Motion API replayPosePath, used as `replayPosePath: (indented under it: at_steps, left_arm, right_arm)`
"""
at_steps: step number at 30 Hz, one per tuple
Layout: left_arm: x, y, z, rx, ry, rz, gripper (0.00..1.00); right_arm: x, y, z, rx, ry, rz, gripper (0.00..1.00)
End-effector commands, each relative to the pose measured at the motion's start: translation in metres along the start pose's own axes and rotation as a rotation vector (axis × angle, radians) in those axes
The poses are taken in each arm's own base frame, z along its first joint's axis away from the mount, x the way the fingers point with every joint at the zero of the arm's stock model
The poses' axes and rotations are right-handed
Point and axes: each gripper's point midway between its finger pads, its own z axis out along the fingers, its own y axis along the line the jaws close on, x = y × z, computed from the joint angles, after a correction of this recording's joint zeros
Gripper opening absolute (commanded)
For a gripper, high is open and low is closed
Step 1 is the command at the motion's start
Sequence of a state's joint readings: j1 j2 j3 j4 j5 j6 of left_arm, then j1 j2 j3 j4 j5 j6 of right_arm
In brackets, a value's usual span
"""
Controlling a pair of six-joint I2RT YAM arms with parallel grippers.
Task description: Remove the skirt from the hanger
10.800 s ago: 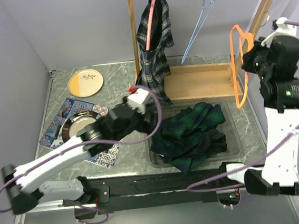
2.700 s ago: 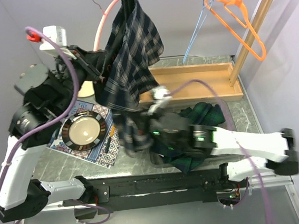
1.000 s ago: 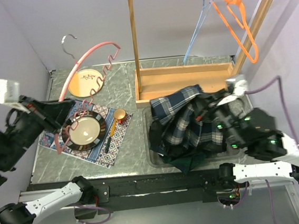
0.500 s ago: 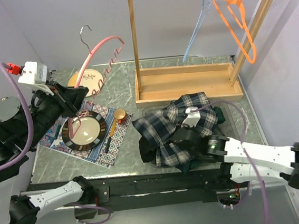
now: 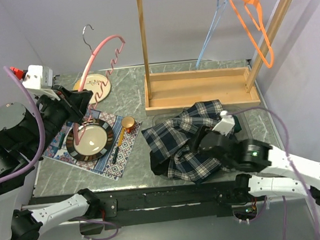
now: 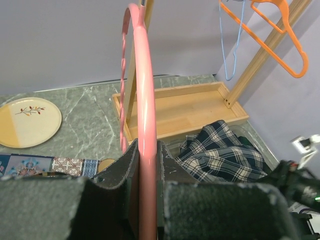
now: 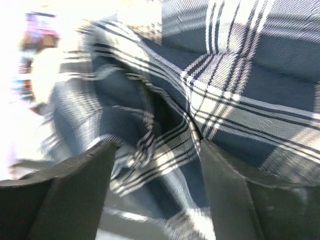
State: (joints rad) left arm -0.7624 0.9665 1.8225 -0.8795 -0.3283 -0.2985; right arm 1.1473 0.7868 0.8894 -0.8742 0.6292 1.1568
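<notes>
**Dark blue-and-white plaid skirt off the pink plastic hanger, heaped at the table's right front.**

The left gripper is pinched on the lower arc of the bare hanger, held high over the left of the table. In the left wrist view the hook is cut off at the top edge. The skirt lies crumpled over a clear plastic tub (little more than its far corner shows). The right gripper hangs low over the skirt. Its jaws are spread wide, with cloth showing between them but not clamped. The right wrist view is blurred and washed out at left, and from above the fingertips are lost against the dark cloth.
</notes>
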Motion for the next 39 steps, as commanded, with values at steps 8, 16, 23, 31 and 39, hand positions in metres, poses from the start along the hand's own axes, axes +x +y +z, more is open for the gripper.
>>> replayPosePath:
  at_steps: [8,16,23,31,39]
  left_arm:
    - [-0.018,-0.005,-0.003,0.034,-0.089,-0.017,0.01]
    - [-0.009,-0.003,0.003,0.024,-0.075,-0.006,0.01]
    - [0.004,-0.002,0.01,0.018,-0.063,-0.032,0.01]
    - [-0.007,-0.013,0.024,0.036,-0.068,-0.022,0.01]
    - [-0.006,-0.032,0.048,0.092,-0.06,-0.028,0.01]
  right_arm:
    - [-0.12,0.034,0.002,0.019,-0.207,-0.155,1.0]
    - [-0.105,0.047,0.076,0.059,-0.046,-0.363,1.0]
    - [-0.061,-0.014,0.13,0.292,0.081,-0.439,0.97]
    - [-0.072,-0.054,0.109,0.451,0.017,-0.452,0.28]
    - [-0.112,-0.068,0.028,0.444,-0.178,-0.311,0.0]
